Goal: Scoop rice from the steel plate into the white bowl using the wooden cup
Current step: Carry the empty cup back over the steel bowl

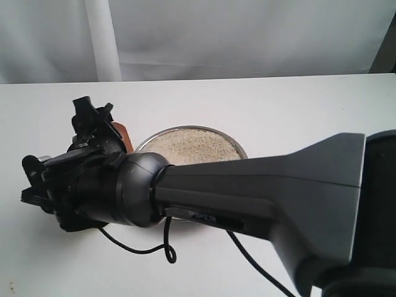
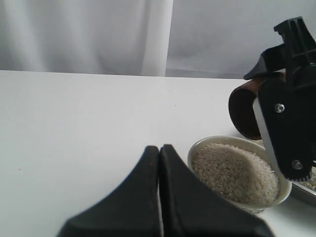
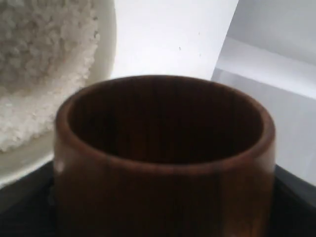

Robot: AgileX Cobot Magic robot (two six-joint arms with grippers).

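The wooden cup (image 3: 163, 148) is grasped in the right gripper (image 1: 96, 120), whose arm is stretched across the exterior view from the right. The cup is held tilted, and its dark inside is seen without grains in the right wrist view. It is held close by the rim of the white bowl (image 2: 237, 197); whether the two rims touch cannot be told. The bowl is heaped with rice (image 2: 232, 173) nearly to its edge and stands just beside the steel plate (image 1: 238, 148), of which only the far half is seen past the arm in the exterior view. That part of the plate is covered by grains up to its raised rim. The left gripper (image 2: 159, 158) is clenched on nothing, its fingers pressed together, and is held well above the table near the bowl on the side away from the plate. Broad bare table (image 1: 297, 105) is left behind the plate as far as the back edge, where a pale curtain (image 1: 247, 37) hangs. A black cable (image 1: 167, 247) loops onto the table under the arm.
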